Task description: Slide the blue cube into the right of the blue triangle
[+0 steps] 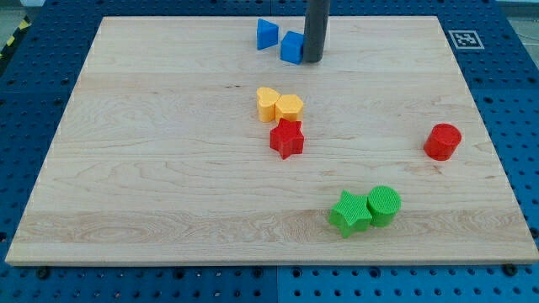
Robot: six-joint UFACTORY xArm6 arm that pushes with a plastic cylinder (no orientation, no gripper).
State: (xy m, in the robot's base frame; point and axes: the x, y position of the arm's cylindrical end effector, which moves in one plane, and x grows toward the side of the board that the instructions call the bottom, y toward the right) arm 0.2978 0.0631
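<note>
The wooden counter [168, 168] is the biggest thing here, a pale board filling most of the view over a blue perforated base [522, 126]. I take the blue cube [291, 47] as my landmark; it sits near the counter's top edge, a little to the view's right of the middle.

My rod [317, 25] comes down from the view's top just to the right of that cube, and my tip [312, 60] stands against the cube's right side, touching it or very nearly so. I carry no gripper, so there is nothing to be released or clenched; only the rod's end meets the block.

Below the cube and far to its right lies the red cylinder [443, 141]. Well below the cube, slightly right, a green cylinder [384, 204] touches a green star [350, 213] on its left. Below the cube near the counter's centre, the red star [287, 139] sits under two yellow blocks [279, 105] pressed together.

The blue triangle [267, 34] is just left of the cube and slightly higher, close beside it with a narrow gap showing.
</note>
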